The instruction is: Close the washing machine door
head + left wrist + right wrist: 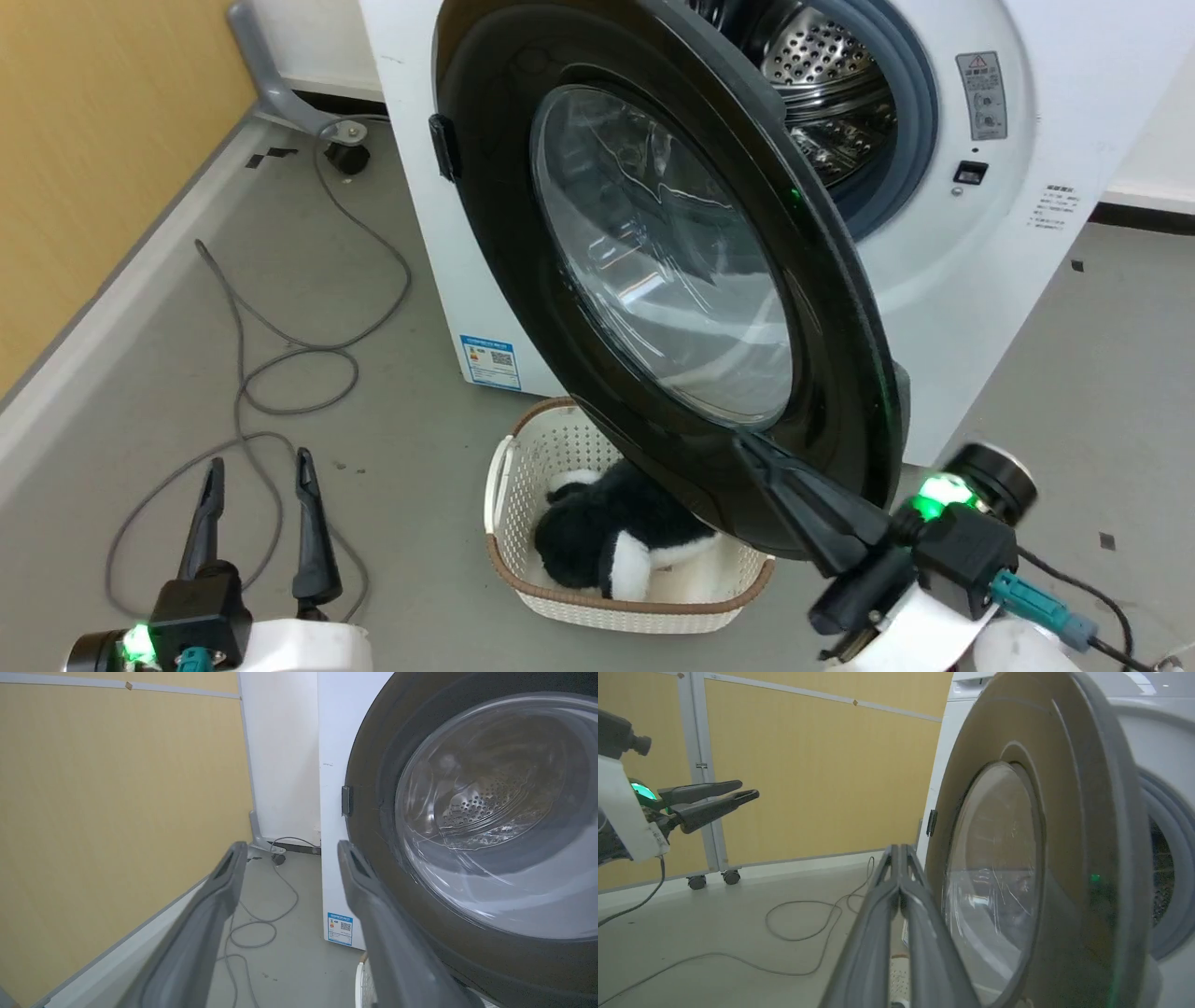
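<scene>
Nearest, at 7 o'clock of the head view: left gripper [260, 459], fingers [313, 551] spread apart, clasping nothing, tips pointing to 12 over grey floor [420, 373]. Beyond those tips, a loose grey cable [408, 280] looping across the floor toward 11 o'clock.

At 5 o'clock: right gripper [752, 448], fingers pressed together with nothing between, pointing to 10 o'clock and laid against the lower rim of the washing machine door [653, 261]; actual contact hard to confirm. In the right wrist view, those closed fingers just beside the door's outer face, at 9 o'clock of its glass window.

At 6 o'clock, below the door's bottom edge: cream perforated basket [532, 457] with a brown rim, standing on the floor, a black-and-white plush toy [597, 546] inside.

Centre of the head view: the door itself, round and glossy black, bulging clear glass bowl at its middle, partly open, swung out from the washing machine [971, 299] and angled across its white front. Small black block [442, 147] on the door's edge at 9 o'clock.

Farther, at 1 o'clock past the door's edge: grey gasket [913, 121] and perforated steel drum [822, 61], uncovered. Blue sticker [490, 362] low on the white front.

Farthest, at 10 to 11 o'clock: yellow wall panel [93, 140] and a black caster [347, 154] on a grey leg.
</scene>
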